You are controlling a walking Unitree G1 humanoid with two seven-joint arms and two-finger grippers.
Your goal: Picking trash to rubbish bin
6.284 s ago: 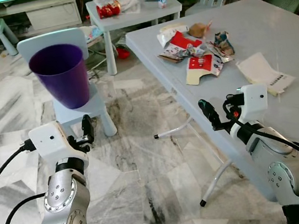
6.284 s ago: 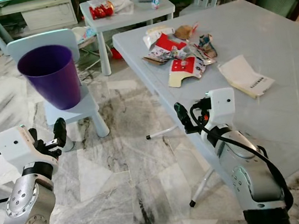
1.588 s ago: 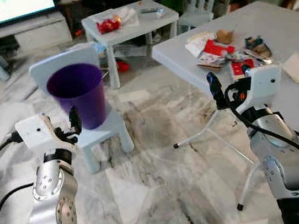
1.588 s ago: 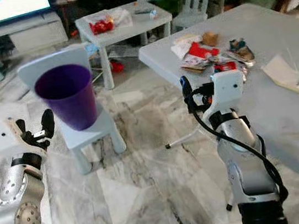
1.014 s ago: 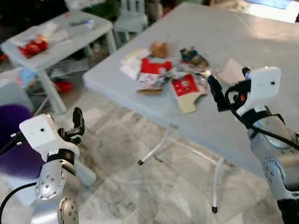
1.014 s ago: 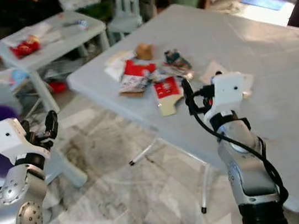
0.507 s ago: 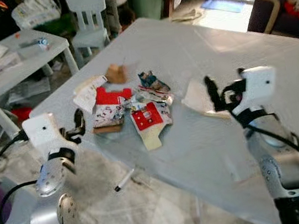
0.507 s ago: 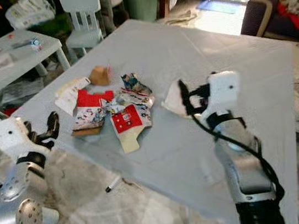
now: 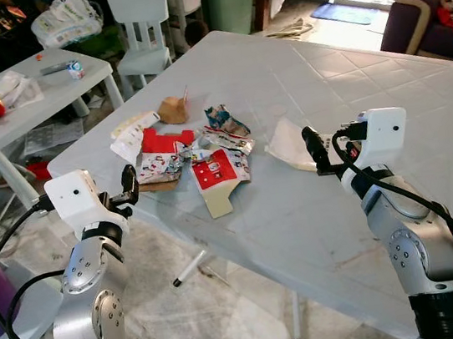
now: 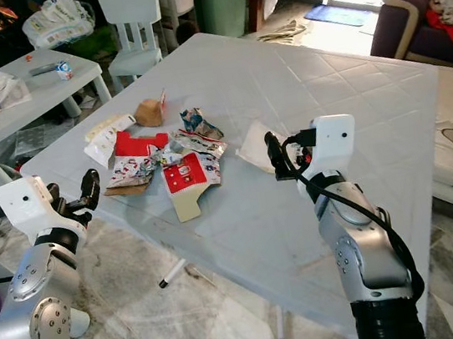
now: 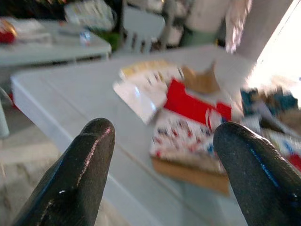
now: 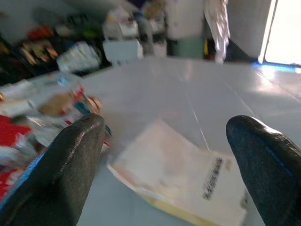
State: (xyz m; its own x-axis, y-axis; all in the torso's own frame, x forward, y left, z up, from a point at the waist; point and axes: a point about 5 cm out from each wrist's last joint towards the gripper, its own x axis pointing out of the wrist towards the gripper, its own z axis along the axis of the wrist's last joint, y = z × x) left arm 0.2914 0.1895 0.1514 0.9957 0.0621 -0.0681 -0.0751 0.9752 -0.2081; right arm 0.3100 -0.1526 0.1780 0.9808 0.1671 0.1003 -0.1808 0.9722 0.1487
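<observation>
At lower left of the head view, the left gripper (image 9: 130, 183) hangs off the near edge of the pale grey folding table (image 9: 346, 60), fingers apart and empty. At right centre, the right gripper (image 9: 314, 148) is raised over the tabletop, also spread and empty. Directly ahead of it, well short of touching, lies the flat cream paper envelope (image 12: 181, 176), long axis slanting away leftward. Farther left sits the heap of red-and-white torn wrappers (image 9: 186, 154), nearer the left arm. I judge the right arm best placed for the envelope.
</observation>
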